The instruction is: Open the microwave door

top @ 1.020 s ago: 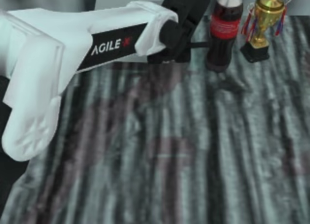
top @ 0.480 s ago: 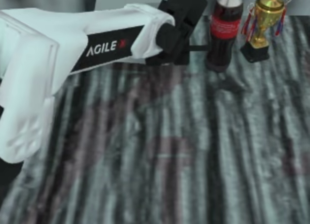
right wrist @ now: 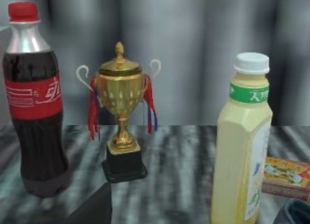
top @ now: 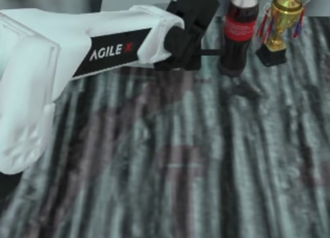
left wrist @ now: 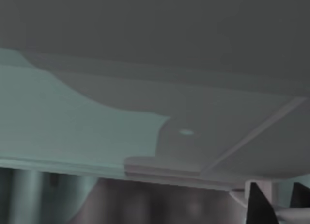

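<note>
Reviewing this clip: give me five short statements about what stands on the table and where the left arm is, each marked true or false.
1. The cola bottle stands upright. True.
2. The gold trophy lies on its side. False: it stands upright on its black base.
3. The left arm reaches to the table's far edge, beside the cola bottle. True.
4. The yellow bottle has a red cap. False: its cap is white.
5. The trophy stands left of the cola bottle. False: it stands to its right.
</note>
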Controlling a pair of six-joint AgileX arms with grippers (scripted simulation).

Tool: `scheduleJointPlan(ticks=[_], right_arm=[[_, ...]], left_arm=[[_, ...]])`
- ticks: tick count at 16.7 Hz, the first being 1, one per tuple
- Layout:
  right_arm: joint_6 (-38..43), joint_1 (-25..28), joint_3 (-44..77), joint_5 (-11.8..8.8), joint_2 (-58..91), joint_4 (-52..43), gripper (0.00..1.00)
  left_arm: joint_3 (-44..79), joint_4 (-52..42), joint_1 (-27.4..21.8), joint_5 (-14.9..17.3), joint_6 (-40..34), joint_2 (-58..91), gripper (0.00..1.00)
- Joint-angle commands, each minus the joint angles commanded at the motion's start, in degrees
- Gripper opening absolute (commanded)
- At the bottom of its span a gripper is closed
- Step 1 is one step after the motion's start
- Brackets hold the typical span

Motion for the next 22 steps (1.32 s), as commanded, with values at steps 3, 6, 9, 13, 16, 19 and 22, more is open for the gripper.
scheduleJointPlan(ticks=[3, 6, 9, 13, 16, 19, 22], right_arm=[[0.0, 0.0, 0.0, 0.0, 0.0, 0.0, 1.00], [0.0, 0.0, 0.0, 0.0, 0.0, 0.0, 1.00], [0.0, 0.0, 0.0, 0.0, 0.0, 0.0, 1.00], [0.0, 0.0, 0.0, 0.0, 0.0, 0.0, 1.00], [0.0, 0.0, 0.0, 0.0, 0.0, 0.0, 1.00], [0.0, 0.0, 0.0, 0.0, 0.0, 0.0, 1.00], [0.0, 0.0, 0.0, 0.0, 0.0, 0.0, 1.00]], left_arm=[[0.0, 0.0, 0.0, 0.0, 0.0, 0.0, 0.00], [0.0, 0.0, 0.0, 0.0, 0.0, 0.0, 0.00], [0.0, 0.0, 0.0, 0.0, 0.0, 0.0, 0.00], [0.0, 0.0, 0.0, 0.0, 0.0, 0.0, 0.00], [0.0, 0.0, 0.0, 0.0, 0.0, 0.0, 0.00], [0.0, 0.0, -0.5, 0.4, -0.3, 0.4, 0.00], [-1.6, 0.7, -0.3, 0.9, 0.8, -0.4, 0.00]])
